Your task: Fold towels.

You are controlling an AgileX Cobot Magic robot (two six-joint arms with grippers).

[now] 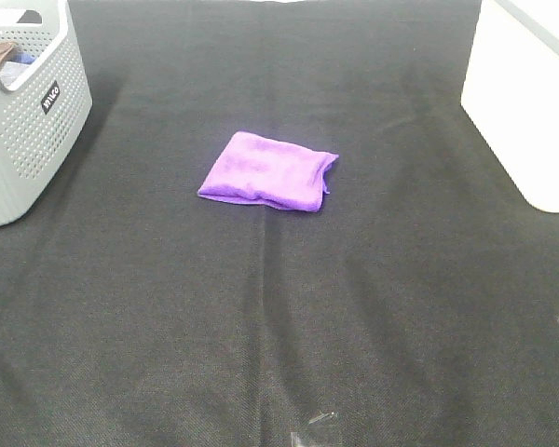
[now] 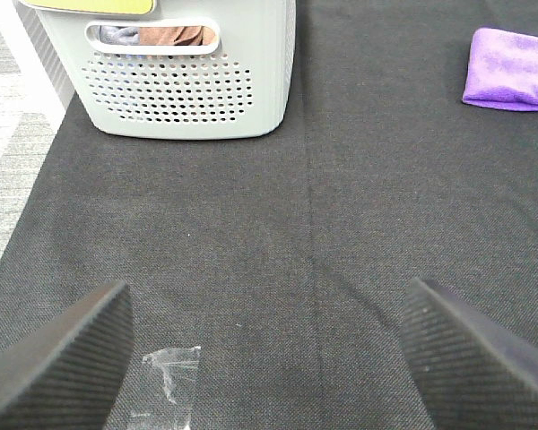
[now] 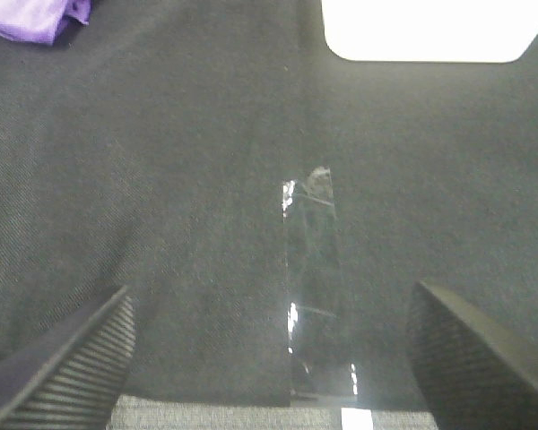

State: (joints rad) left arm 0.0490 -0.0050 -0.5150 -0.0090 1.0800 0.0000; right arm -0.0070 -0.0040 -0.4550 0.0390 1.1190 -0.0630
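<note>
A purple towel lies folded into a small rectangle on the black table cloth, a little behind the middle. It shows at the far edge of the left wrist view and as a corner in the right wrist view. My left gripper is open and empty over the cloth, well away from the towel. My right gripper is open and empty near the table's front edge. Neither arm shows in the exterior high view.
A grey perforated basket with cloths inside stands at the back left; it also shows in the left wrist view. A white bin stands at the back right. Clear tape is stuck on the cloth near the front edge.
</note>
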